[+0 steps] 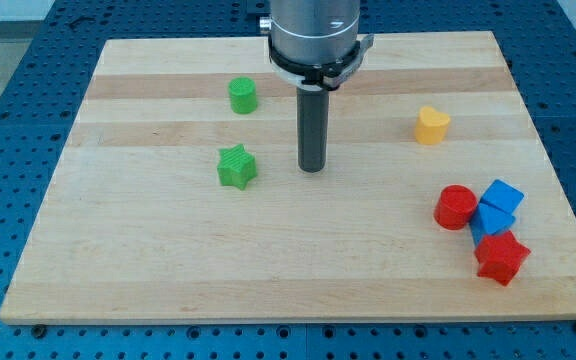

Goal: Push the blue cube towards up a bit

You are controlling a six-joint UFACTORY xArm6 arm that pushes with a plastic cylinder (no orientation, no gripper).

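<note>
The blue cube (505, 196) sits near the right edge of the surface (148, 270), in a tight cluster toward the bottom-right corner: a red cylinder (455, 207) just to its left, a second blue block (491, 222) touching it below, and a red block (501, 258) lower still. It looks small, rigid and light, likely to slide easily on the smooth wood, but a push off its centre could spin it. There are no jaws here, only a rod; my tip (313, 168) rests mid-surface, well apart from the cube, with a green star (236, 166) near its left. The contact should come on the cube's bottom face, but the second blue block covers that side, so it may get pushed too. That block's shape is hard to make out, being partly hidden. A green cylinder (243, 95) and a yellow block (431, 125) lie toward the top edge.
</note>
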